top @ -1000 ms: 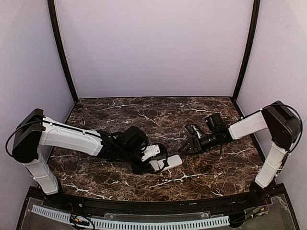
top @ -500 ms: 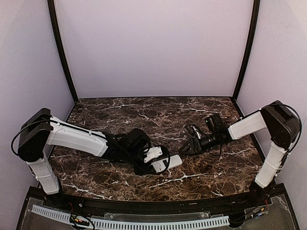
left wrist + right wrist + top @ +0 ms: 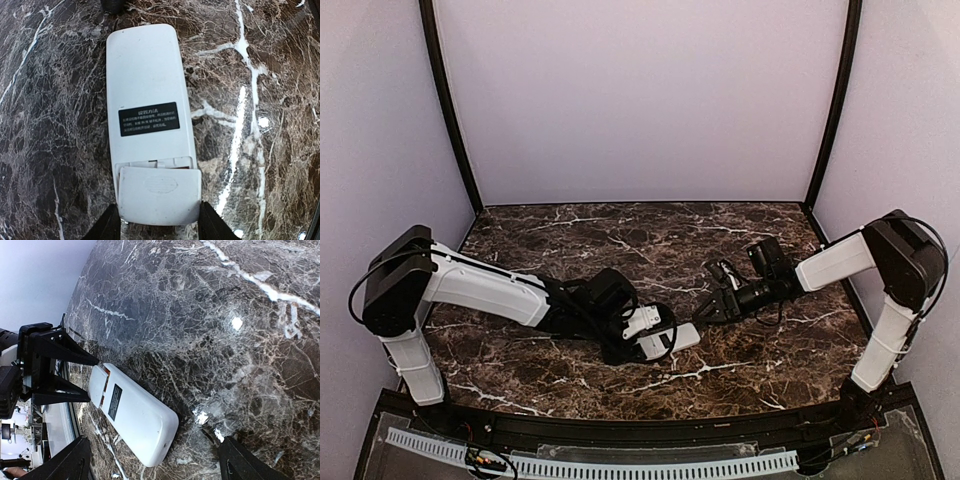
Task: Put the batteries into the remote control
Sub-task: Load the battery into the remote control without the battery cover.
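Left end effector: fingers touch both side edges of the remote control, clamped on its cover end as far as the views show. The remote lies back-up on the tabletop, near centre, dark label showing. Cover sits not quite shut, leaving a thin gap. Orange slivers in the gap are likely the batteries, so loading looks done and closing the cover remains. Right end effector: spread wide, empty, just beside the remote's far end.
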Controlling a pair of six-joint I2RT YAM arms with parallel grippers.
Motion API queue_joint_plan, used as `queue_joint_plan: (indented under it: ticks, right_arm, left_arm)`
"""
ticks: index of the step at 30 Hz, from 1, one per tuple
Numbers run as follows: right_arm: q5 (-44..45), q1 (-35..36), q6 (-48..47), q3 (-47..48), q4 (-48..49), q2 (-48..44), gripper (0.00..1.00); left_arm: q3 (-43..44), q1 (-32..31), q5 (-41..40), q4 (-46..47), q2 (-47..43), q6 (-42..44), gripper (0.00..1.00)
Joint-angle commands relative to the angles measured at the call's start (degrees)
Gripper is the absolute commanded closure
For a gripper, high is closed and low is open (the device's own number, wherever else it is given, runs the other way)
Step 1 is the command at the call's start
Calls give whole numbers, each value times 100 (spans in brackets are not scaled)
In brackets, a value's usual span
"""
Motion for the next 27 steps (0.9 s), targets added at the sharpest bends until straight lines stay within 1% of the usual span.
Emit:
queue_joint_plan:
  ticks: [1,4,8,14,16,17,25,27]
  right_arm:
    - [65,-33,-22,-30,-151,117,14]
    - [38,-34,-30,-31,-149,94,17]
    - [-30,-38,-18,-46,-119,6,28]
    - [42,-40,8,-76,-141,-399,35]
    - [12,-39,45,-60,-147,-492,46]
    - [-36,-34,75,-45,-138,-537,48]
    - [-507,-24,571,-115,380,-823,54]
    - [-662,-12,675,-127,500,-794,57]
  left_arm:
    - [145,30,-166,-67,34,-126,60]
    - [145,28,-226,-81,38,-179,60]
    - [162,28,-259,-63,42,-230,60]
    - [159,40,-277,-95,85,-277,60]
    - [159,42,-277,-108,81,-320,60]
    - [158,42,-293,-117,74,-339,60]
    - [100,42,-328,-83,31,-540,60]
    - [102,42,-324,-72,25,-582,60]
